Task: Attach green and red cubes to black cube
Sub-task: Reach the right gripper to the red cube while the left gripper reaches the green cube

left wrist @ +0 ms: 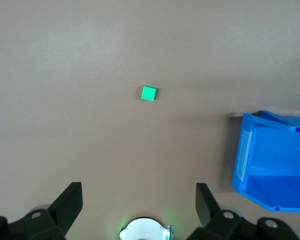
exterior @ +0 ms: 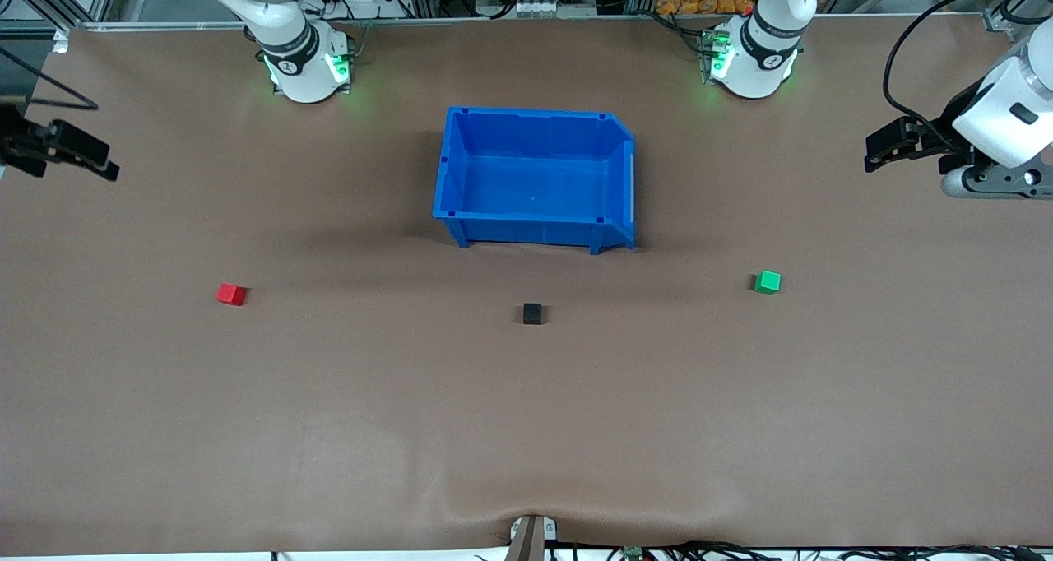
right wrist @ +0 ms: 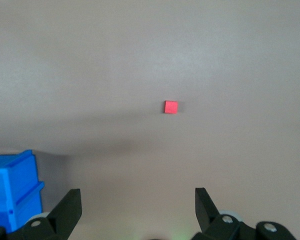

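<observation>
A brown matte table point(exterior: 329, 429) carries a large open-topped blue plastic bin point(exterior: 455, 174) midway between the two white arm bases. Three small solid cubes lie nearer to the front camera than the bin, well apart from one another: a bright red cube point(exterior: 231, 294) toward the right arm's end, a matte black cube point(exterior: 533, 313) in the middle, nearest of the three to the camera, and a bright green cube point(exterior: 767, 282) toward the left arm's end. The black left gripper point(exterior: 877, 155) hangs over the table's left-arm end; the black right gripper point(exterior: 105, 167) hangs over the right-arm end. Neither touches anything.
</observation>
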Action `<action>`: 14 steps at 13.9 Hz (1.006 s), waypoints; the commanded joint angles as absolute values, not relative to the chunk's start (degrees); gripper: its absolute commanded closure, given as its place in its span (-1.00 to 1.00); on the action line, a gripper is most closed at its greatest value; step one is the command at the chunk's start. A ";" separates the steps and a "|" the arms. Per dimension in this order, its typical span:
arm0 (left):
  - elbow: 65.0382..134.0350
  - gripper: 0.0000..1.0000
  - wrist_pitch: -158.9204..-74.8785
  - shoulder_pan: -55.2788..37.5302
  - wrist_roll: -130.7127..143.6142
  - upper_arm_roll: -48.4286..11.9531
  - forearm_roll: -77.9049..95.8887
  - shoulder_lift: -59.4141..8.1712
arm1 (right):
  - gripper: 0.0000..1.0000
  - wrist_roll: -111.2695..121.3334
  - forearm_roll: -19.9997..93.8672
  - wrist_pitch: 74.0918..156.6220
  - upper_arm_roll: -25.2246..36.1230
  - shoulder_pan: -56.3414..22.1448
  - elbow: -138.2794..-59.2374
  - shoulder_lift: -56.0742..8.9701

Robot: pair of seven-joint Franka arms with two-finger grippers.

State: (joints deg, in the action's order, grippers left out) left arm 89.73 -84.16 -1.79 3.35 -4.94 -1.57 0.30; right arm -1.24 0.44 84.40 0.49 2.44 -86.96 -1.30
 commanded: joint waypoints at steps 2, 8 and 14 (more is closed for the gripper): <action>88.59 -1.00 -82.97 -1.41 3.08 -5.01 -0.62 -0.35 | -1.00 -1.41 -0.35 85.95 0.35 3.60 -84.28 -8.78; 92.62 -1.00 -83.06 -1.49 5.10 -5.10 -0.62 -2.10 | -1.00 -0.89 3.93 93.76 0.26 9.39 -84.55 -28.28; 99.81 -1.00 -93.91 -1.41 5.71 -5.36 -0.62 -7.03 | -1.00 0.08 5.72 102.03 0.44 10.90 -86.47 -38.49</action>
State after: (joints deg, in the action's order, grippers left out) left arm 95.07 -88.93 -1.73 4.85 -5.09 -1.48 -7.68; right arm -0.72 5.63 101.47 1.11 10.13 -86.68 -37.84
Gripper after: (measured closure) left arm 0.000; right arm 0.000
